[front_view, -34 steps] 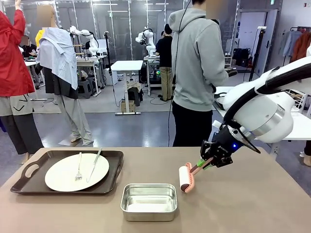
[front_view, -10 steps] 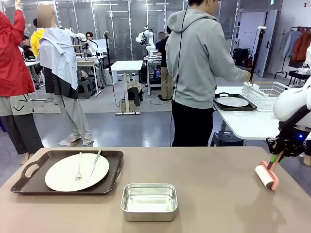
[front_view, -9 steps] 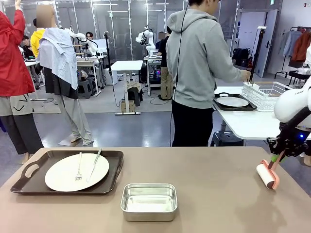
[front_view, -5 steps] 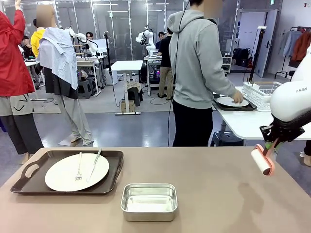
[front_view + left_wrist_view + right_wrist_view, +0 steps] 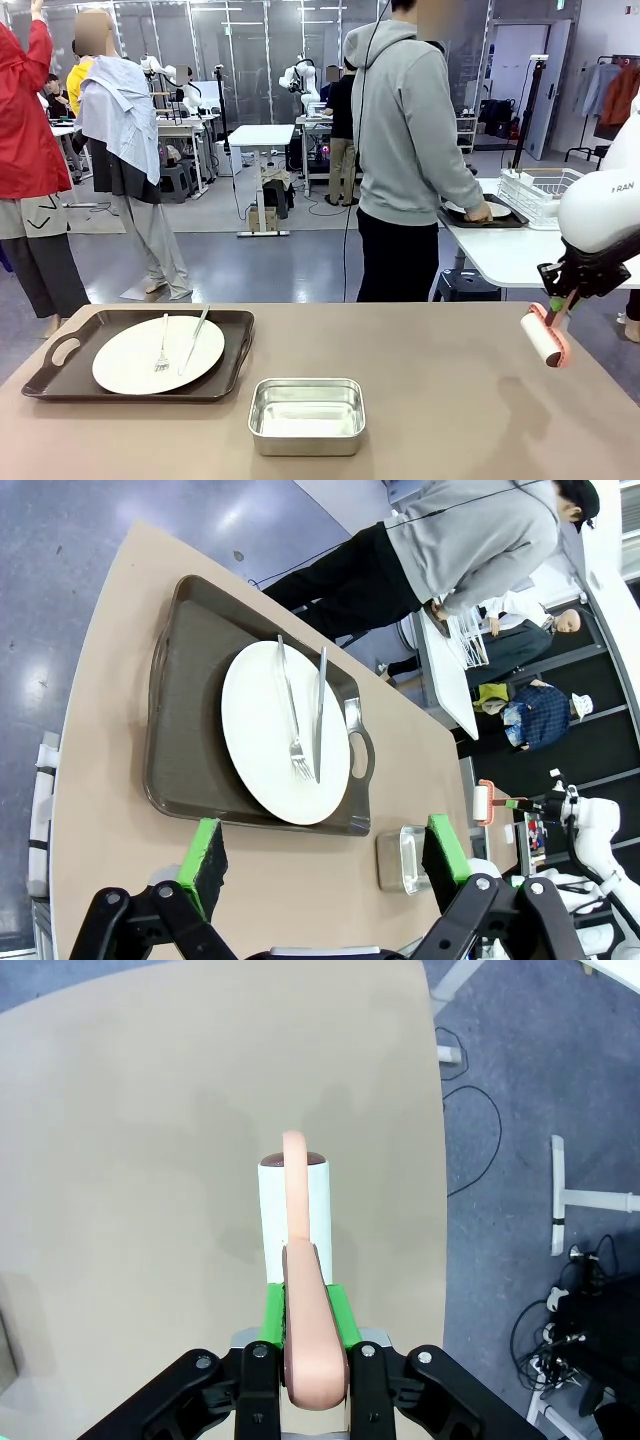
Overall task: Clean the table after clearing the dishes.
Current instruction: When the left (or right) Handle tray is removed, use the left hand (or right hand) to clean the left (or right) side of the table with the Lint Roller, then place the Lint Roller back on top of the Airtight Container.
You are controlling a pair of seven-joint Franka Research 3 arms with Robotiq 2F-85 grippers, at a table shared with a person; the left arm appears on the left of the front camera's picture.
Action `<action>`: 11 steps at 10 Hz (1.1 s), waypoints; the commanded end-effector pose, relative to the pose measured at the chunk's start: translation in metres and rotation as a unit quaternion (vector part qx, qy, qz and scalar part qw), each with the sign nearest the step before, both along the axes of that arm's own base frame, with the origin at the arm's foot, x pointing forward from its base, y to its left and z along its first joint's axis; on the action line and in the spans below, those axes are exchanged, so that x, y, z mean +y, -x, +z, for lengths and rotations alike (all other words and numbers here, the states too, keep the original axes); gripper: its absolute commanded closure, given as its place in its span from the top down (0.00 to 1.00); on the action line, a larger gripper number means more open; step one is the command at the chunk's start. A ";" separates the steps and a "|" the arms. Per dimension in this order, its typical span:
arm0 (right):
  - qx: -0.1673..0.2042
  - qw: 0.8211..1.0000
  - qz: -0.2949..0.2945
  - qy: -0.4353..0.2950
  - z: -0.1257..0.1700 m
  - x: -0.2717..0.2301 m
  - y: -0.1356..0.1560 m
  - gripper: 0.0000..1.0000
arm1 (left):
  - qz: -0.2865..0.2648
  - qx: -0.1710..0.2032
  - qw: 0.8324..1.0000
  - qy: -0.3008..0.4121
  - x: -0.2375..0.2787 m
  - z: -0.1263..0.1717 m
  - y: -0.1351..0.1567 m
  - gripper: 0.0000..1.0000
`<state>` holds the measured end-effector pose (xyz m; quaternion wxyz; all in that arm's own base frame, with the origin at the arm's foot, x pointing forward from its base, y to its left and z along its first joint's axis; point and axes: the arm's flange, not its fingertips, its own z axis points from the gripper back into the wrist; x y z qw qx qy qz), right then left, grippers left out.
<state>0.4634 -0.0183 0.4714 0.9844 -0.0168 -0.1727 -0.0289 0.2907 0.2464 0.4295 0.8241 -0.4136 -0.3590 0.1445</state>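
Observation:
On the brown table (image 5: 450, 400) a white plate (image 5: 158, 353) with a fork and knife lies on a dark tray (image 5: 60, 365) at the left. The same plate (image 5: 285, 735) and tray (image 5: 185, 720) show in the left wrist view, with my left gripper (image 5: 325, 855) open well above the table (image 5: 100, 780). My right gripper (image 5: 562, 302) is shut on the pink handle of a lint roller (image 5: 545, 335), held in the air above the table's right edge. In the right wrist view the lint roller (image 5: 295, 1225) points away over the table (image 5: 150, 1160), clamped between the green pads (image 5: 271, 1315).
A rectangular steel pan (image 5: 306, 414) sits front centre. A person in a grey hoodie (image 5: 405, 150) stands behind the table, hands on a second tray (image 5: 480, 213) on a white side table with a wire rack (image 5: 540, 193). Floor and cables lie beyond the right edge.
My right gripper swept the lint roller from mid-table to the right edge, then lifted it off the surface. The person stayed at the side table.

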 end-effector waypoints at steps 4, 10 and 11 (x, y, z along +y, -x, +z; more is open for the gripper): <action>-0.012 1.000 0.009 -0.001 0.004 0.003 -0.002 0.21 | -0.006 -0.007 1.000 0.002 0.004 0.000 0.001 1.00; -0.096 0.990 0.104 0.006 0.024 0.034 0.005 0.21 | -0.006 -0.007 1.000 0.002 0.004 0.000 0.001 1.00; -0.155 0.965 0.210 0.026 0.047 0.074 0.014 0.21 | -0.006 -0.007 1.000 0.002 0.004 0.000 0.001 1.00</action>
